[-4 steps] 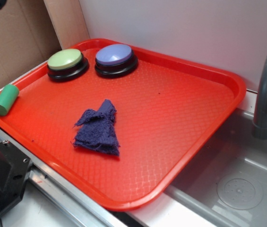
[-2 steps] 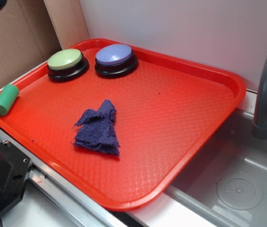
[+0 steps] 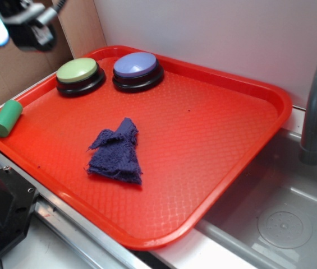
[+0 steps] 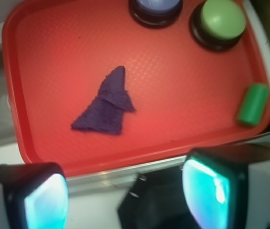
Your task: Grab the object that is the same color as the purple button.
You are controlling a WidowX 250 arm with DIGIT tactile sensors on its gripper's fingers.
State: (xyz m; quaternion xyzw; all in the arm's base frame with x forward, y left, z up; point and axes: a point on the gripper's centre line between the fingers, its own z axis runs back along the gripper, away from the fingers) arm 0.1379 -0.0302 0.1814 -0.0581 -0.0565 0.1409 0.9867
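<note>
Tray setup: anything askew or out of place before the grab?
Only the green cylinder: it lies on its side on the red tray's rim rather than its floor. The purple cloth is crumpled with frayed edges. Both buttons sit upright.

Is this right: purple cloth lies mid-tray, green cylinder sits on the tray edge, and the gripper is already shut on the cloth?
Not quite. The gripper is not on the purple cloth: the wrist view shows its fingers spread wide, above the near rim of the tray, holding nothing. The rest holds: the cloth lies mid-tray and the green cylinder sits on the tray edge.
</note>
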